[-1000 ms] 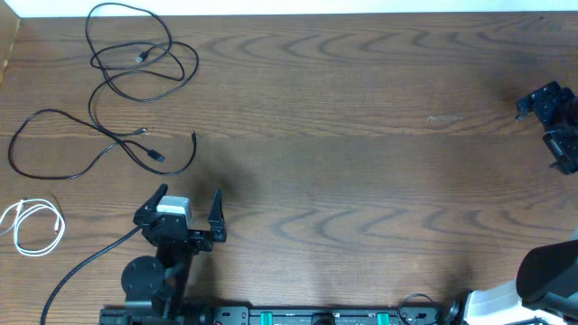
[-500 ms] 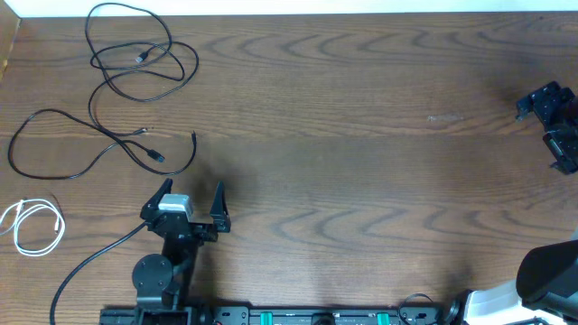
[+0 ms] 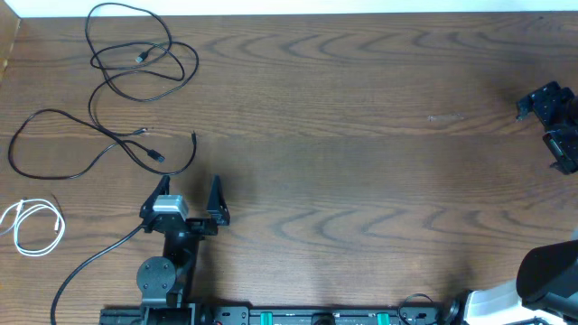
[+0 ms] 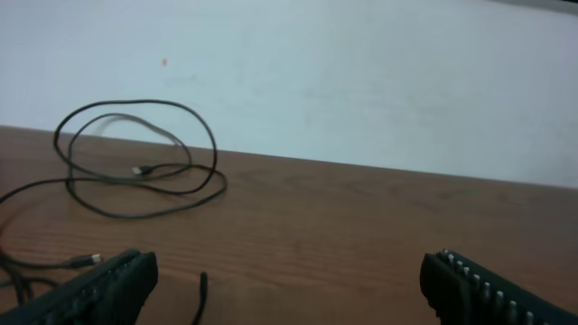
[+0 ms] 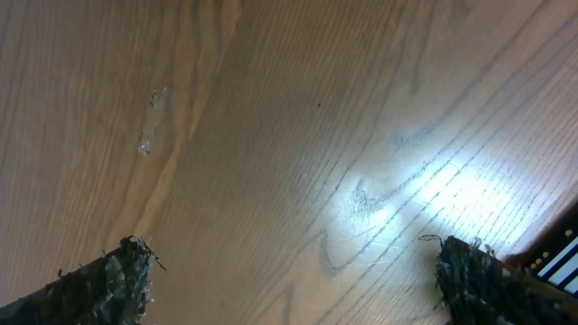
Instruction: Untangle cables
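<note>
Overhead: thin black cables [image 3: 139, 57], loosely looped

Two thin black cables are shown at far left: the upper black cable [image 3: 142, 57] is coiled in loose overlapping loops, and the lower black cable [image 3: 155, 155] is spread open, crossing it. The shorter white cable [image 3: 58, 221] is looped apart, nearer the front.

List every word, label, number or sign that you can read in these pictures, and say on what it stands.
No text can be read in any view.
The table and the cables carry no writing.
The small green and white marks on the base rail are too small to read.
</note>
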You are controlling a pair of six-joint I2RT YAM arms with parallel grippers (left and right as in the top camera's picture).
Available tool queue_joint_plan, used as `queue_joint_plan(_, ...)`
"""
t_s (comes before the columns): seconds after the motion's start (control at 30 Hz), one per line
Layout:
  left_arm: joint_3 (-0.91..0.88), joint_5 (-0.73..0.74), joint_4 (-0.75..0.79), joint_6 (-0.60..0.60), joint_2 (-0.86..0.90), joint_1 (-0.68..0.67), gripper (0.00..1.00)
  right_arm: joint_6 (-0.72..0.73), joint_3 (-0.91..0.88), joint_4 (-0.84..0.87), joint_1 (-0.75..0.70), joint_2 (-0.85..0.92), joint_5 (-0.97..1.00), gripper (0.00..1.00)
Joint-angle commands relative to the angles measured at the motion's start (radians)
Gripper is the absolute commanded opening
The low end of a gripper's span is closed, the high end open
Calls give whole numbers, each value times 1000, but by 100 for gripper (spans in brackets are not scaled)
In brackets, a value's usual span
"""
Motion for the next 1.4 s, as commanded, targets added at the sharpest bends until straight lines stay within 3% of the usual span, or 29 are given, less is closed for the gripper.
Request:
queue_joint_plan(0.0, -2, -49, 1, -42, -9, 5, 98, 11, 0, -1, 1, -1, 5, 99)
queue_joint_plan(0.3, -2, -57, -188, -21, -9, 5, 98, 11, 0, -1, 1, -1, 5, 99)
queue_joint_plan(1.03, -2, -50, -183, 117, -9, 5, 98, 11, 0, -1, 1, -1, 5, 99)
queue_joint_plan(1.37, -2, -51, -185, 71, -9, 5, 98, 11, 0, -1, 1, -1, 5, 99)
